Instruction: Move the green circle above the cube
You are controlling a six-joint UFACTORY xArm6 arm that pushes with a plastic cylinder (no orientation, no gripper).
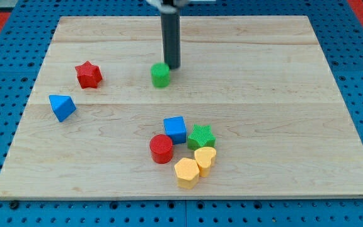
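The green circle [161, 74] is a small green cylinder sitting on the wooden board, above the board's middle. The blue cube [175, 129] lies lower down, near the board's centre, well below the green circle. My dark rod comes down from the view's top and my tip [172, 67] rests just to the upper right of the green circle, touching or nearly touching it.
A red cylinder [161, 149], a green star [201, 136], a yellow heart-like block [205, 157] and a yellow hexagon [186, 172] cluster around the blue cube. A red star [88, 74] and a blue triangular block [62, 106] lie at the view's left.
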